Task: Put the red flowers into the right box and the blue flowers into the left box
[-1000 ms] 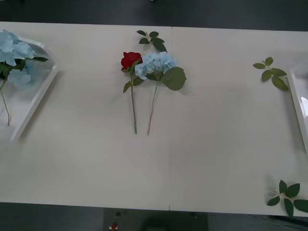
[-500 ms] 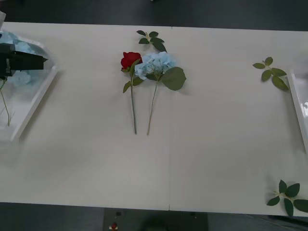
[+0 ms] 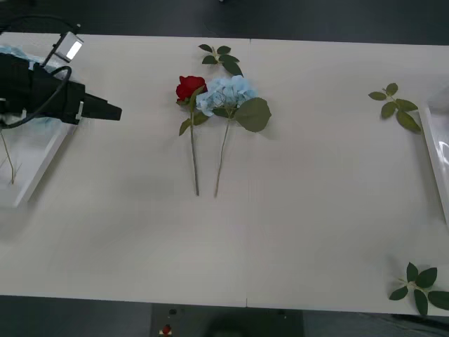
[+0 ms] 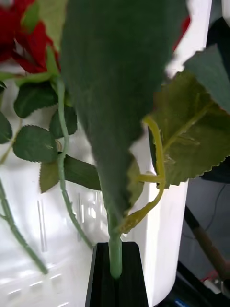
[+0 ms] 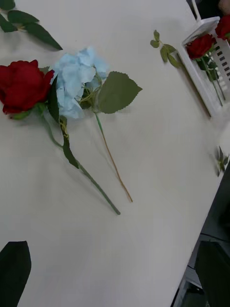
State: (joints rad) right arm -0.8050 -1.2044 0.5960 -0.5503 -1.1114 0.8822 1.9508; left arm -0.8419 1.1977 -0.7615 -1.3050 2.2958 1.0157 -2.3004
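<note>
Black fingers pinch a green stem at the right box.
The right gripper (image 4: 115, 276) is closed on a rose stem (image 4: 115, 254) by the right box (image 4: 163, 230), probably for release. The left gripper (image 3: 116, 111), fingers wide apart, reaches from the left box (image 3: 42, 165) toward the mid-table blue flower (image 3: 228, 91) touching a red rose (image 3: 189, 87).

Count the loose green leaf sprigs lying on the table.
3 leaf sprigs: one beyond the red flower and blue flower at the far edge, one beside the right box, one at the near right corner. More could be hidden under the left gripper.
</note>
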